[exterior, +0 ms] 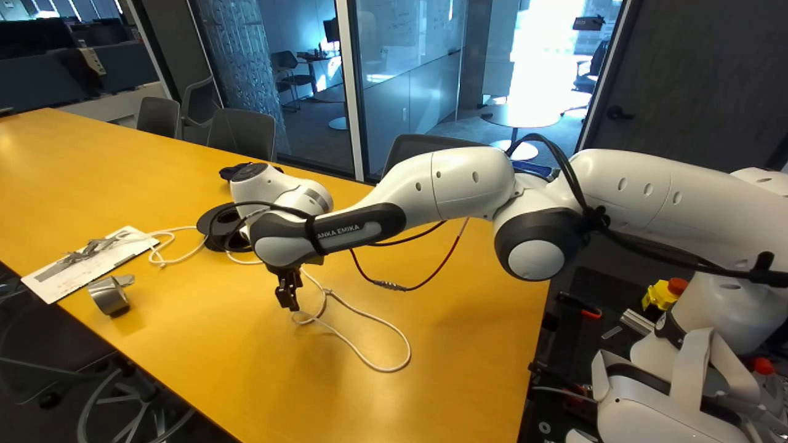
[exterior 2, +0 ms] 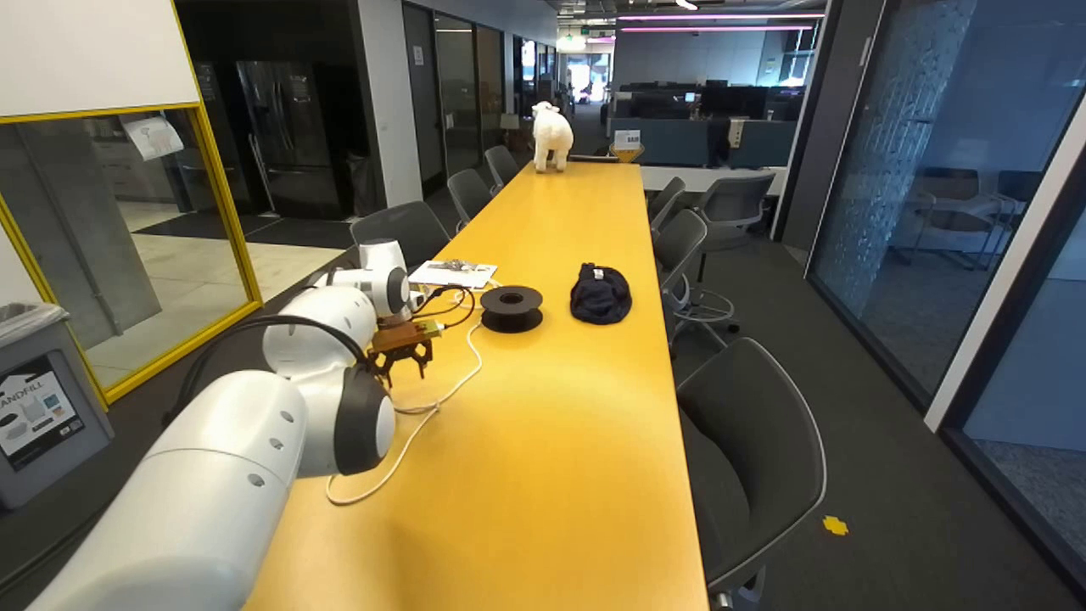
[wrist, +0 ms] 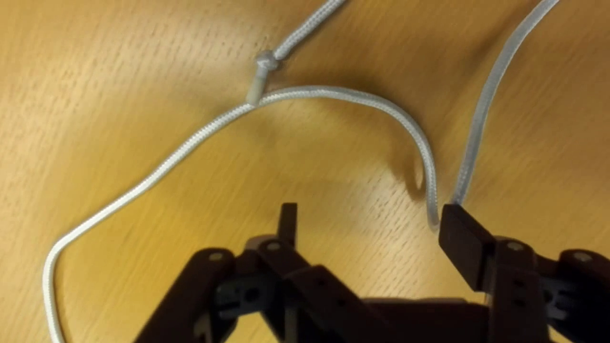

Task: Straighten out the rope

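Wrist view: my gripper [wrist: 369, 224] reaches in from the bottom edge, its jaws spread apart with bare wood-grained table [wrist: 352, 157] showing between the fingertips. The rope [wrist: 314, 91], a thin whitish braided cord, lies in curves just ahead of me. It rises from the lower left, bends over in an arch and comes down just beside the finger [wrist: 460, 243] nearer this view's right edge. Another strand runs down from the top right and goes out of sight at that finger; I cannot tell whether they touch. Above the arch sits a small knot [wrist: 267, 60], its short stub meeting the cord. In both exterior views the rope curves over the yellow-orange table near my gripper. A black spool [exterior 2: 512, 318] stands farther along, a dark cap [exterior 2: 601, 294] beside it, a white toy sheep [exterior 2: 552, 136] at the far end. In an exterior view, a silver tape roll [exterior: 106, 295] stands near a white sheet [exterior: 111, 261].
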{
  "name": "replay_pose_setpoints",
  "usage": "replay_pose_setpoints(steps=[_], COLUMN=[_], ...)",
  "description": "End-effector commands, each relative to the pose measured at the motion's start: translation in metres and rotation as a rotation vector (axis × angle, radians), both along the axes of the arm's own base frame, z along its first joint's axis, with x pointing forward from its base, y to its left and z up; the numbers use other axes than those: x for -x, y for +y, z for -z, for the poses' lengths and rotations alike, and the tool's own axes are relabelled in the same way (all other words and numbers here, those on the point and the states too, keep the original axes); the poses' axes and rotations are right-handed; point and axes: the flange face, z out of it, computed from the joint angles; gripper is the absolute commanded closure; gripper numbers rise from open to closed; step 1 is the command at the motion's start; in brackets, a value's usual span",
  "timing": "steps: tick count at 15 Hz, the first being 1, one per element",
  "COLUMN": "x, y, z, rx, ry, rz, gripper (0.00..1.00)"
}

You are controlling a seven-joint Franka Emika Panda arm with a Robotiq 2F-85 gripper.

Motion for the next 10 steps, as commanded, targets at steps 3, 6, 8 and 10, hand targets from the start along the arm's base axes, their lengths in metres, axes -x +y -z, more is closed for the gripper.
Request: replay_pose_setpoints(steps=[3, 6, 8, 10], x=[-0.001, 0.001, 0.002, 0.002], y=[-0.012, -0.018, -0.022, -0.022], z=[-0.03, -0.026, -0.019, -0.014], rx=[-0.115, -0.15, -0.163, -0.189], ry=[0.091, 0.139, 0.165, 0.173], rz=[-0.036, -0.052, -0.059, -0.06], gripper=[0.0, 0.0, 0.0, 0.0])
